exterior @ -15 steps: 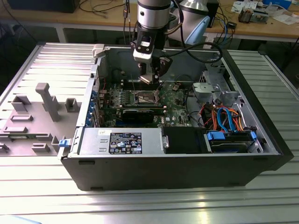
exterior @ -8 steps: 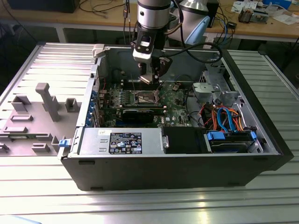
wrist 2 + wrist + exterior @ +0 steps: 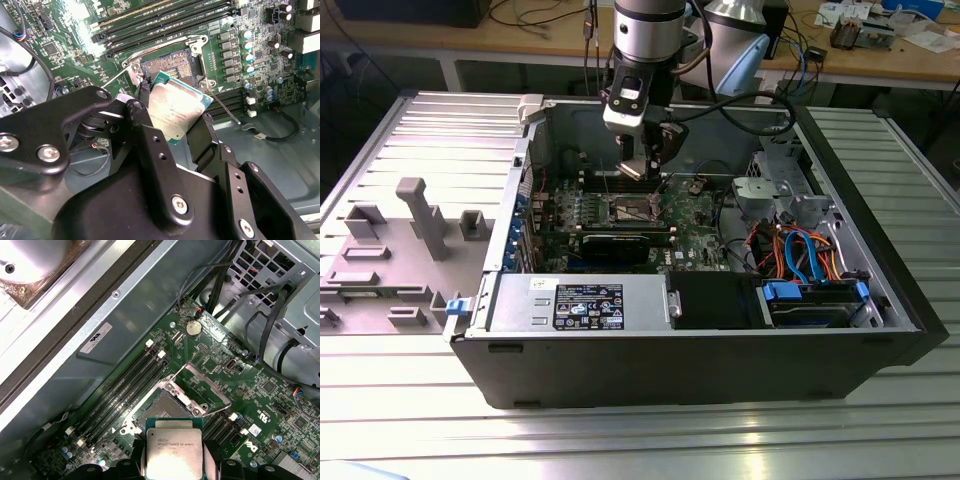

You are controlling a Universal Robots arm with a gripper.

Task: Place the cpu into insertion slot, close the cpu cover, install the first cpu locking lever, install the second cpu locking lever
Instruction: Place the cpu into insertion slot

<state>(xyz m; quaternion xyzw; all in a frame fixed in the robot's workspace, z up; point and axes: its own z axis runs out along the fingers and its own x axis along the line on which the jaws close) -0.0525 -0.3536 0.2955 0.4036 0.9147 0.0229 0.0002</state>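
On the ribbed metal table (image 3: pixel 620 440) lies an open computer case (image 3: pixel 720 370), with its grey side panel (image 3: pixel 410 200) flat beside it on the exterior view's left. Inside the case, a power supply (image 3: pixel 580 300) runs along the near wall and a green motherboard (image 3: pixel 705 215) covers the floor behind it. 1 robot arm (image 3: pixel 648 30) reaches down from above into the case, and its gripper (image 3: pixel 645 165) hangs just above the middle of the board.

Both wrist views look down at the socket area. The 2 black fingers (image 3: pixel 142 117) are clamped on opposite edges of the cpu (image 3: pixel 177 107), silver top facing the cameras. The chip sits tilted between them, above the board and not seated. Just beyond it is the insertion slot (image 3: pixel 170 64), its brownish contact field bare inside a silver rim. In the first wrist view the cpu (image 3: pixel 173 450) overlaps the near edge of the slot (image 3: pixel 160 410), and the cpu cover (image 3: pixel 185 397) stands swung up and open on the far side, green board showing through its window. A thin wire locking lever (image 3: pixel 225 107) angles out from 1 corner of the socket. Long black memory slots (image 3: pixel 125 385) run beside the socket, and a coin cell battery (image 3: pixel 193 328) sits further along the board.
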